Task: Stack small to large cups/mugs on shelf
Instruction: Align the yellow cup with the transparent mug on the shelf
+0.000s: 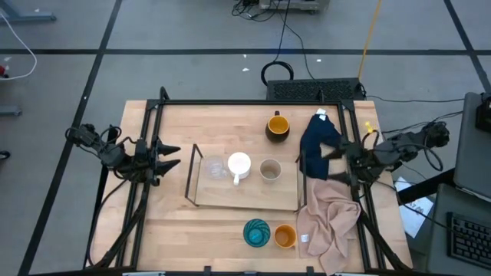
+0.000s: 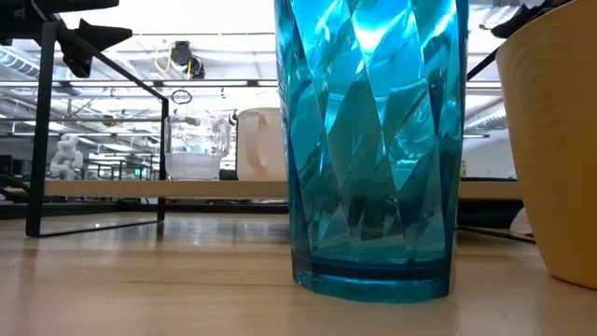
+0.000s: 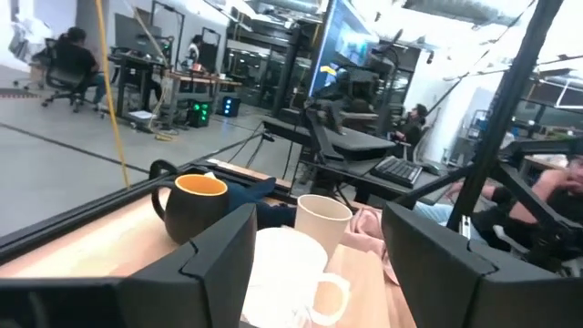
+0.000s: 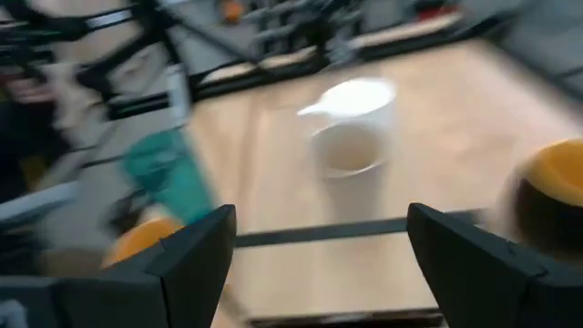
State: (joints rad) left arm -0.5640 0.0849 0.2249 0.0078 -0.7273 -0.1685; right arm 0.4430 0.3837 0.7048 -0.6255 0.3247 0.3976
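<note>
Three cups already sit on the shelf [image 1: 222,201]: clear glass [image 1: 215,166], white mug [image 1: 239,164], beige-grey cup [image 1: 270,169]. The dark mug [image 1: 278,126] stands behind it; the teal cup [image 1: 257,232] and orange cup [image 1: 285,236] stand in front. Both the left gripper [image 1: 170,156] and right gripper [image 1: 316,164] hang open and empty. A good next pick probably starts with a centred, level approach.

At centre frame, the low light-wood shelf with thin black wire frame [image 1: 230,201] carries a clear glass [image 1: 215,166], a white handled mug [image 1: 239,165] and a beige-grey cup [image 1: 270,169]. Above them is a dark mug with yellow inside [image 1: 278,126]. At lower centre are a faceted teal cup [image 1: 257,232] and a small orange cup [image 1: 285,236]. At right lie a navy cloth [image 1: 316,142] and a pink cloth [image 1: 331,222].
</note>
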